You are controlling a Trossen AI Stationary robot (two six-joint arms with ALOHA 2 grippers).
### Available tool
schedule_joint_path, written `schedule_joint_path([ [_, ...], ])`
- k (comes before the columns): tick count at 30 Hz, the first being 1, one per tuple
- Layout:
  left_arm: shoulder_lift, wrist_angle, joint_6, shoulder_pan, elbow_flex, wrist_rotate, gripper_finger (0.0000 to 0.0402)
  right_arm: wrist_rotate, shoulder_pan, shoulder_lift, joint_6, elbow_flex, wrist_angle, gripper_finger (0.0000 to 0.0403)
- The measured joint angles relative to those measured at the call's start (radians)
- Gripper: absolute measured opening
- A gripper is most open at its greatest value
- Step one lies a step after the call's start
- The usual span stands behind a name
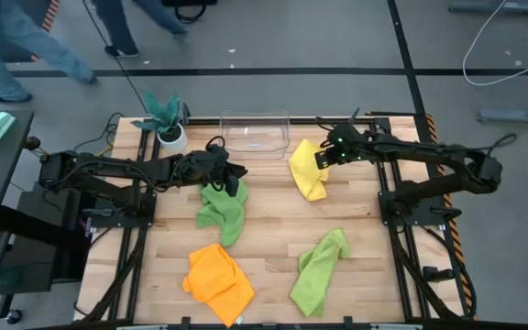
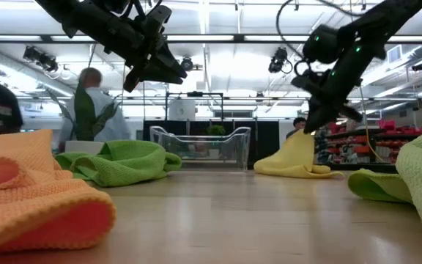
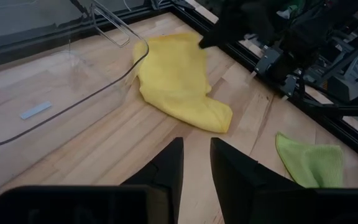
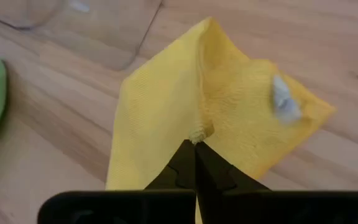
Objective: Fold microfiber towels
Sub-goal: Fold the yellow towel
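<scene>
Left gripper [image 1: 236,171] was held above the crumpled green towel [image 1: 223,209], fingers slightly parted, nothing grasped. Orange towel [image 1: 218,280] lay at the surface's [image 1: 273,229] near edge, second green towel [image 1: 319,269] to its right. Yellow towel [image 1: 308,170], beside the clear bin [image 1: 255,134], was pinched and lifted at a fold by the clenched right gripper [image 1: 322,158].

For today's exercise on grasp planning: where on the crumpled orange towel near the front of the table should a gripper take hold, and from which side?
Probably the orange towel is best gripped at its loose corner pointing toward the front edge, coming down from above. It lies in a bunched heap on the table, so its middle is layered folds; a single-layer corner likely pinches cleanly and lets it open flat.
</scene>
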Motion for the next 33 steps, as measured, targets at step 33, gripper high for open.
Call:
schedule_joint_path([
  [33,0.446,0.010,0.225,0.251,0.440,0.585,0.0107,0.176,0.745,0.040,0.299,0.657,-0.866,0.0000],
])
